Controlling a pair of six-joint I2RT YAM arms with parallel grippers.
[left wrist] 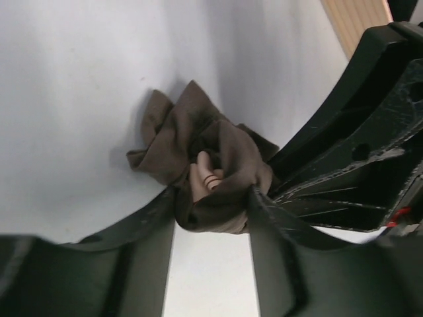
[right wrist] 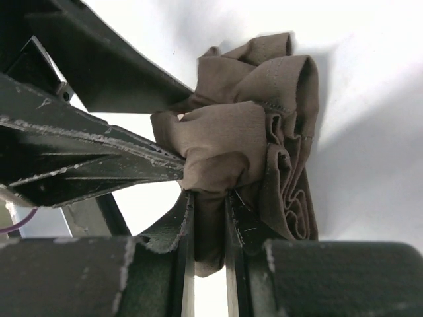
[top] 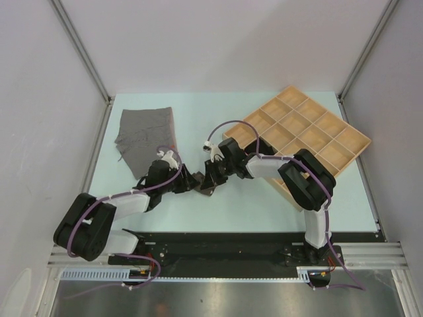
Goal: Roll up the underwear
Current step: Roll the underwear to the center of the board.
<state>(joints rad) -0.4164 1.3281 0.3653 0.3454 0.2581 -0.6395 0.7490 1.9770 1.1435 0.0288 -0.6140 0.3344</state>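
Note:
The dark brown underwear (top: pixel 205 189) is a crumpled bundle on the table between my two grippers. My left gripper (top: pixel 192 180) is closing on it; in the left wrist view the bundle (left wrist: pixel 198 132) sits between the tips of my left gripper (left wrist: pixel 213 198). My right gripper (top: pixel 211 176) is shut on it; in the right wrist view a fold of the bundle (right wrist: pixel 264 86) is pinched between the narrow jaws of my right gripper (right wrist: pixel 207 195). The heather grey underwear (top: pixel 147 135) lies flat at the back left. The black underwear is in the wooden tray, partly hidden by my right arm.
The compartmented wooden tray (top: pixel 361 141) stands at the back right, its near corner beside my right arm; a strip of it shows in the left wrist view (left wrist: pixel 353 20). White walls and metal posts enclose the table at the back and sides.

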